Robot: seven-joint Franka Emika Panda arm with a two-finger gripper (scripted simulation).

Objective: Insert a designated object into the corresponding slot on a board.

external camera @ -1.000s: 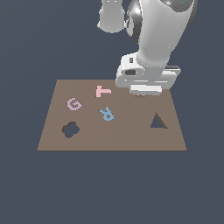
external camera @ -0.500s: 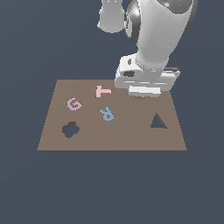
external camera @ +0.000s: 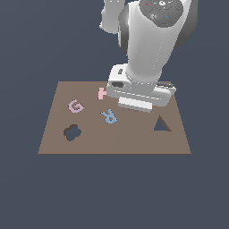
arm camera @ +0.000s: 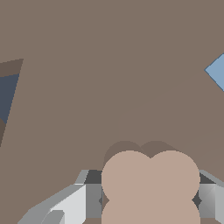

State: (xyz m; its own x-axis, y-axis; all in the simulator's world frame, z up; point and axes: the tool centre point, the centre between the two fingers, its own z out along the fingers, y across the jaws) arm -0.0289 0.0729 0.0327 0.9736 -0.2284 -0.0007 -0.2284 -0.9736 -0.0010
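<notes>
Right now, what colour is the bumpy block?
Peach-tan block, a little lighter than the brown board; wrist view shows it best.

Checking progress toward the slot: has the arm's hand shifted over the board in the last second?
Yes. In the exterior view the pincer has moved toward that view's left; its housing now hides the right end of the pink T, which showed fully before.
</notes>
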